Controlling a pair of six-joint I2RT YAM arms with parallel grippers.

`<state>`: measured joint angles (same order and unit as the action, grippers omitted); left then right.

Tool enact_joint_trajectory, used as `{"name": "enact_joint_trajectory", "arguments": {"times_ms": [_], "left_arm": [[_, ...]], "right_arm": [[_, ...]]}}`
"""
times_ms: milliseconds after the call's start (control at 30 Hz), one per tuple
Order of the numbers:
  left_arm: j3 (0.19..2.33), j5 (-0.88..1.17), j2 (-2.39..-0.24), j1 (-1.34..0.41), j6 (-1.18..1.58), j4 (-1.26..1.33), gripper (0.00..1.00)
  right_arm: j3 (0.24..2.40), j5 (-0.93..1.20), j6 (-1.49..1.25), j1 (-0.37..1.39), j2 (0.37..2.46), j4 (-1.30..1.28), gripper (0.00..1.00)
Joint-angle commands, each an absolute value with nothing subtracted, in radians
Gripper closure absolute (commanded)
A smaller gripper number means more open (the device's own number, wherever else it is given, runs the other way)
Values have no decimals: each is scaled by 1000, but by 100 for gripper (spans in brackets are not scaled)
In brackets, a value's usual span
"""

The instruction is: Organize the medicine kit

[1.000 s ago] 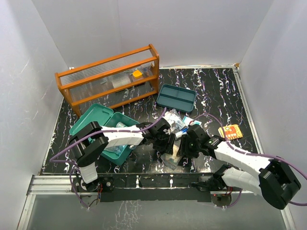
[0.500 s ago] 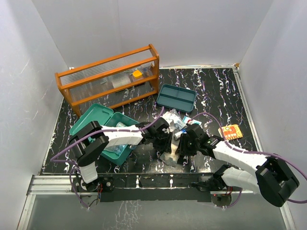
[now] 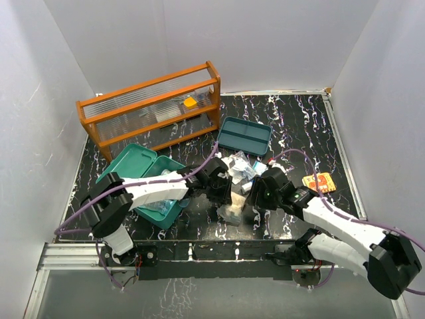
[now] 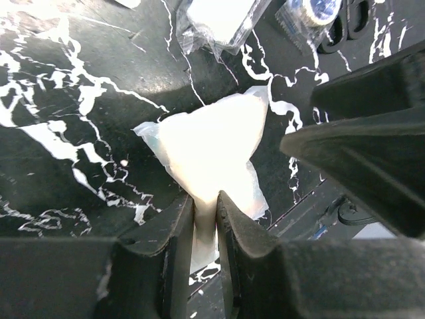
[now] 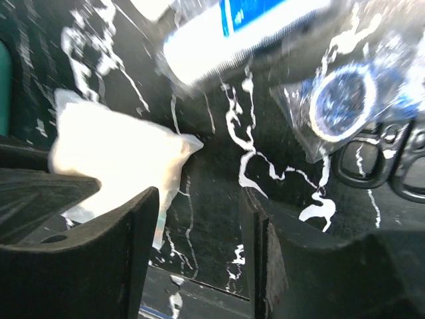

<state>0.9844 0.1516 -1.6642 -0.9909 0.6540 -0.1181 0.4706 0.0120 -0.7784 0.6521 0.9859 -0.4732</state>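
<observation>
Left jaws pinch white pouch; medicine kit holds packets.

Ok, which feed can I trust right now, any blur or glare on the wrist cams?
Right wrist view: motion-smeared, the blue-labelled tube streaks across the top. Left wrist view: sharp, but the white pouch pinched in the left gripper is blown out, no surface detail. Top external view: evenly lit and in focus, though white veins in the table make it busy.

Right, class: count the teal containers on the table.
2: the open box at front left, and the tray farther back, right of the rack. More may be hidden.
</observation>
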Motion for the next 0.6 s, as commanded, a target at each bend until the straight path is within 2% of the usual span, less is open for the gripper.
{"name": "enact_joint_trajectory", "arguments": {"times_ms": [0, 200, 567], "left_arm": [[993, 122, -1545, -967, 621, -178, 82], [1057, 71, -1430, -942, 585, -250, 81], [1069, -92, -1161, -805, 601, -316, 81]], "right_arm": [[606, -188, -798, 649, 886, -543, 49], [680, -286, -803, 647, 844, -553, 49], [667, -264, -839, 648, 842, -495, 49]]}}
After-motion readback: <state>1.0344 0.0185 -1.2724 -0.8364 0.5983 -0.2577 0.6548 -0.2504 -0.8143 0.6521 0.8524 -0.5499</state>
